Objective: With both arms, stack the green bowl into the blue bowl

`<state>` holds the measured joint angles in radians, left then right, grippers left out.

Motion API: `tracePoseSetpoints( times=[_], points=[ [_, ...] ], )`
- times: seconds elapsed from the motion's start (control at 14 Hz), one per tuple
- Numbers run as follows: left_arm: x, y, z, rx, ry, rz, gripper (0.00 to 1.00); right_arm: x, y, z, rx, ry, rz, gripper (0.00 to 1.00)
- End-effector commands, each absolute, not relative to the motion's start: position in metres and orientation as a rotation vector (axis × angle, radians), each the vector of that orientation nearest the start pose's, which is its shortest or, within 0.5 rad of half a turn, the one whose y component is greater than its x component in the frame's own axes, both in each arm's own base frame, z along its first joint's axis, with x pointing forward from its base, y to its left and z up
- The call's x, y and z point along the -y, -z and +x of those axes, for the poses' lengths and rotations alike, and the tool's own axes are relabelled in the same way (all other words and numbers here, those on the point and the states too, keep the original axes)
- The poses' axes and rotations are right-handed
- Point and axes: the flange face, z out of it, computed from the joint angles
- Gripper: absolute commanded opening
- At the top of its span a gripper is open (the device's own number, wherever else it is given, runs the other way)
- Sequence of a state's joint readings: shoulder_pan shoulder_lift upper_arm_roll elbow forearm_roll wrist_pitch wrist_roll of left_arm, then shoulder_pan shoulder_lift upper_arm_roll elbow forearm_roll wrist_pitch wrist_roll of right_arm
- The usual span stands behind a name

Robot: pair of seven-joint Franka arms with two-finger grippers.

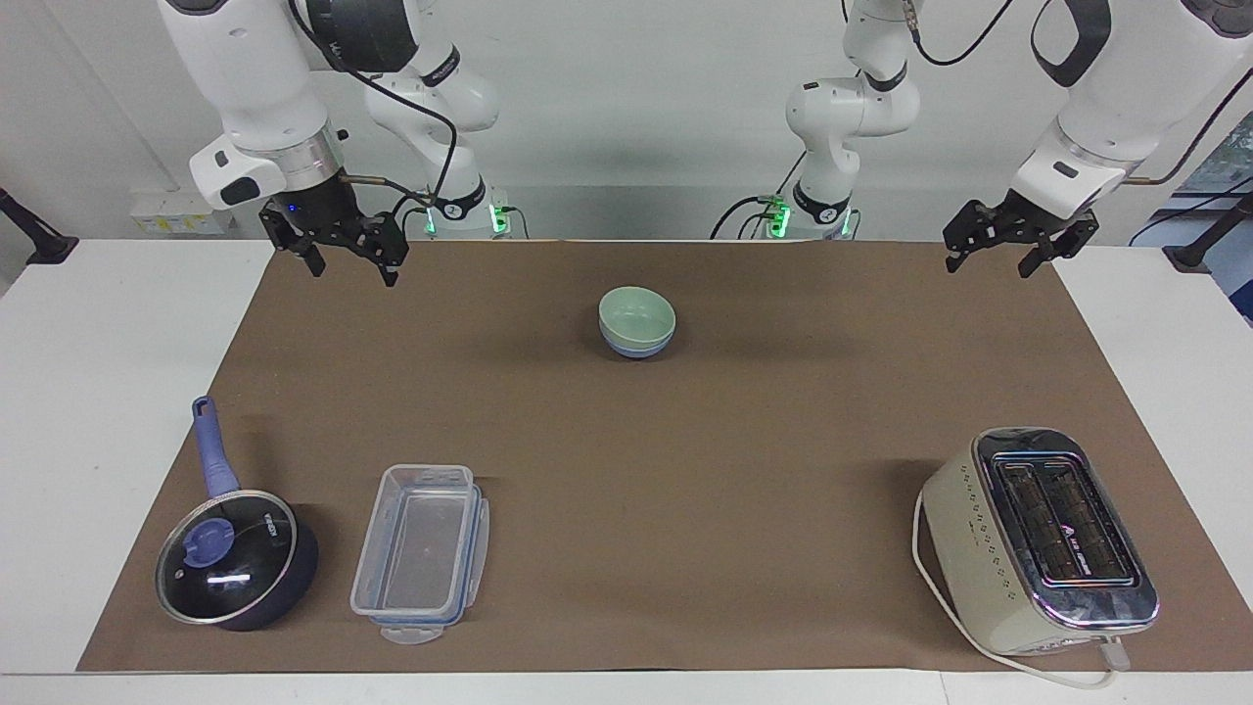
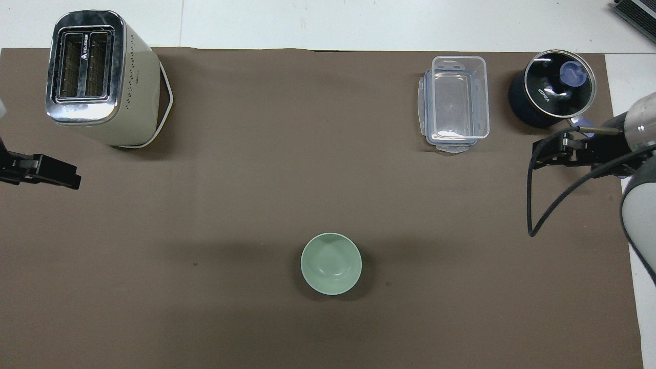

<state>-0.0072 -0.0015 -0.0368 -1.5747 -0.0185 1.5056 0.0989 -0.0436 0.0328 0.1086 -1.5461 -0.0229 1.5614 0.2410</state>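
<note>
The pale green bowl sits nested inside the light-blue bowl on the brown mat, midway between the two arms and fairly near the robots. From overhead only the green bowl shows; the blue bowl is hidden under it. My right gripper hangs open and empty over the mat's corner at the right arm's end. My left gripper hangs open and empty over the mat's corner at the left arm's end. Overhead, the left gripper and right gripper show at the frame's sides, well apart from the bowls.
A cream toaster with a white cord stands far from the robots toward the left arm's end. A clear lidless food box and a dark-blue lidded saucepan lie far from the robots toward the right arm's end.
</note>
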Motion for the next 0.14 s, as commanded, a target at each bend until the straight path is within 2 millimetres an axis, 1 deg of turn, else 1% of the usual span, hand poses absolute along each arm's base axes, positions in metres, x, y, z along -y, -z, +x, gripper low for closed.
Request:
tracePoseSetpoints(
  times=[0.0, 0.07],
  points=[
    [0.0232, -0.6209, 0.5454, -0.219, -0.12, -3.132, 1.0, -0.0308, -0.6178, 0.556, -0.256, -0.021, -3.137, 1.0],
    [0.0232, -0.6209, 0.5454, -0.219, -0.12, -3.132, 1.0, -0.0308, -0.6178, 0.556, -0.256, -0.021, -3.137, 1.0]
  ],
)
